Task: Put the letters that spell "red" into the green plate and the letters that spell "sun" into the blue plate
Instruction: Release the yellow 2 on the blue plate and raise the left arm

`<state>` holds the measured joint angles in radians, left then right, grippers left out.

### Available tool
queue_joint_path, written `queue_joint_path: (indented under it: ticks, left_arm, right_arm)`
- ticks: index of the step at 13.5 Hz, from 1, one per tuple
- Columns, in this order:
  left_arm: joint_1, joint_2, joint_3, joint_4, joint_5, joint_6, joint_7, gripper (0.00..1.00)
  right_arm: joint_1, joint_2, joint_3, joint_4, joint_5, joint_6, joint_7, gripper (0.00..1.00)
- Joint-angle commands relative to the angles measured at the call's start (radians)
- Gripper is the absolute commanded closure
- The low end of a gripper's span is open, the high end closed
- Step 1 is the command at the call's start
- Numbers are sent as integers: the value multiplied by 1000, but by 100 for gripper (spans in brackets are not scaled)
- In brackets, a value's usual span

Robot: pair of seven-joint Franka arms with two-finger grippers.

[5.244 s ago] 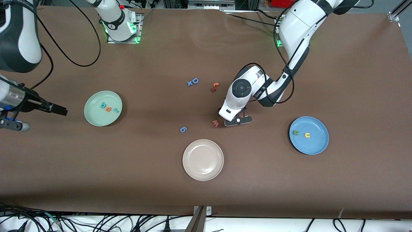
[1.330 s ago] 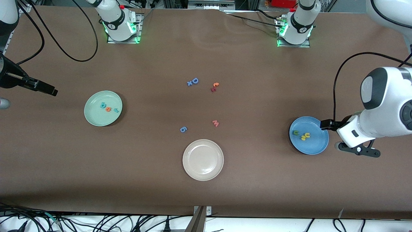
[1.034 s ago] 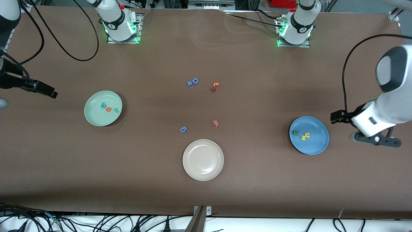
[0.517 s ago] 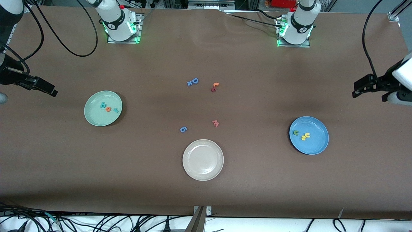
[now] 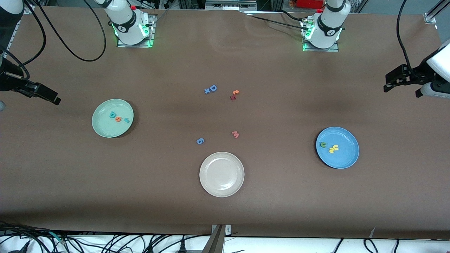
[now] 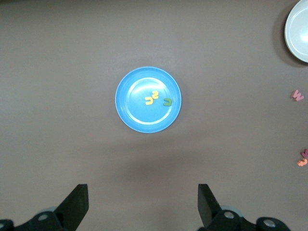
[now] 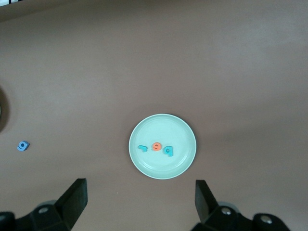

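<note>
Both grippers, left [image 5: 395, 81] and right [image 5: 49, 96], hung spread and empty at the table's ends, red [image 5: 119, 118] lay in the green plate [image 5: 102, 128], sun [image 5: 329, 147] in the blue plate [image 5: 346, 158]; your sorting looked done, so no further move seemed needed.

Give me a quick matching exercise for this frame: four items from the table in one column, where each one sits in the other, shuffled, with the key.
Items
1. orange e
2. yellow u
3. pink w
4. left gripper

Places
A. in the blue plate
B. open, in the air over the table's end at the left arm's side
C. in the green plate
D. on the bare table, farther from the front camera than the white plate

Pairs: 1-C, 2-A, 3-D, 4-B
</note>
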<state>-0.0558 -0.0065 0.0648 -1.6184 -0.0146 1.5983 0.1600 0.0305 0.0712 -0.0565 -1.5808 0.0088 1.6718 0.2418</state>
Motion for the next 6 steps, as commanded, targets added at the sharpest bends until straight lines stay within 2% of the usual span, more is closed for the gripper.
queue_joint_path:
  ticks: [1,6]
  left_arm:
    - [-16,-56,13,-63,17,6,13,0]
    - [-22,-49,13,-58,18,-3,24,0]
  right_arm:
    - [-1,-30,0,-27,7,12,4,1]
    - [0,-25,6,-19,10,11,2,1]
